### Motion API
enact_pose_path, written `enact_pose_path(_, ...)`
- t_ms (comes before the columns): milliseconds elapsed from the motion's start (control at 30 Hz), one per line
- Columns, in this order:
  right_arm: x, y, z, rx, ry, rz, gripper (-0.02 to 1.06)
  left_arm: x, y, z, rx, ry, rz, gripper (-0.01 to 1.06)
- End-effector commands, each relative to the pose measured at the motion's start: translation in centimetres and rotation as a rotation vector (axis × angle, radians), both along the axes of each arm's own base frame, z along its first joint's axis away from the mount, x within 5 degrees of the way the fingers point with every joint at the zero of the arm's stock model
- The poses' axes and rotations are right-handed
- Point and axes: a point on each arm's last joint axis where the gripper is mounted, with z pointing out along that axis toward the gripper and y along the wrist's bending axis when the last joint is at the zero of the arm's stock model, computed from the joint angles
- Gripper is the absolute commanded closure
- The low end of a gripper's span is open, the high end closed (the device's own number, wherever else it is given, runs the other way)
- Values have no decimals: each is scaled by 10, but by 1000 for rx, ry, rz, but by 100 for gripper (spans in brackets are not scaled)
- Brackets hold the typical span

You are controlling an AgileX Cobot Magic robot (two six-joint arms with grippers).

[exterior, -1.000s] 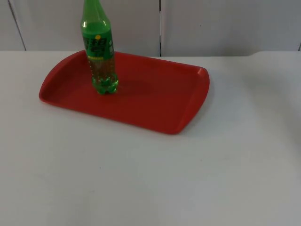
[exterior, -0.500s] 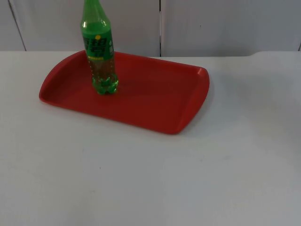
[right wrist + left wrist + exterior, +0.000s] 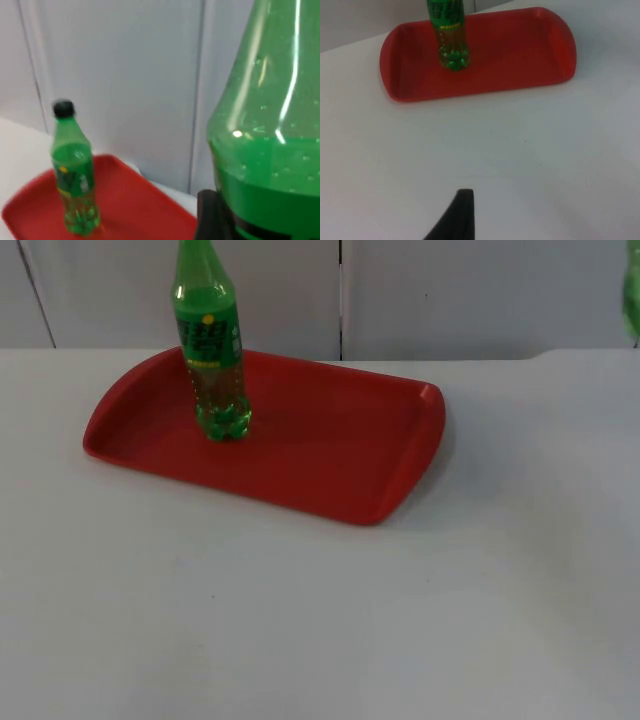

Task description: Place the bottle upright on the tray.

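Observation:
A green soda bottle (image 3: 210,350) with a green and yellow label stands upright on the left part of the red tray (image 3: 330,450). It also appears in the left wrist view (image 3: 451,35) and, with its black cap, in the right wrist view (image 3: 75,185). A second green bottle (image 3: 270,150) is held up in the air, close to the right wrist camera. My right gripper (image 3: 260,225) is shut on it, with one black finger (image 3: 211,215) against its side. A sliver of this bottle (image 3: 633,300) shows at the table's far right. My left gripper (image 3: 457,220) hangs over bare table, well short of the tray (image 3: 520,55).
The tray's right half (image 3: 370,440) is bare red surface with a raised rim. White table (image 3: 320,620) stretches wide in front of the tray and to its right. The grey partition wall (image 3: 450,290) stands close behind the tray.
A green sliver of the held bottle has come into the top view at the far right edge. The bottle on the tray and the tray have not moved.

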Motion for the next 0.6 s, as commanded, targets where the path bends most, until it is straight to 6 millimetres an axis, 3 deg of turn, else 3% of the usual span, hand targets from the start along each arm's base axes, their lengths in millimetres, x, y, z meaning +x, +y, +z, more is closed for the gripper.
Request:
enact_pose_path(0,-2,19,-1,19,-97,6,105,0,0,-1,2,2,-2,0)
enact_pose_path(167,6,45,-18,39,-184,-20,105,0,0,-1,2,2,-2,0)
enact_pose_path(233,8,48,-22,45,-184,-24,105,0,0,-1,2,2,-2,0)
enact_pose_path(300,18,55,-34,101,-210,-68,105,0,0,-1,2,2,-2,0)
enact_pose_path(367,25,61,-48,51,-233,-55,105,0,0,-1,2,2,-2,0)
enact_pose_path(567,34,66,-63,66,-295,-90,105,0,0,-1,2,2,-2,0)
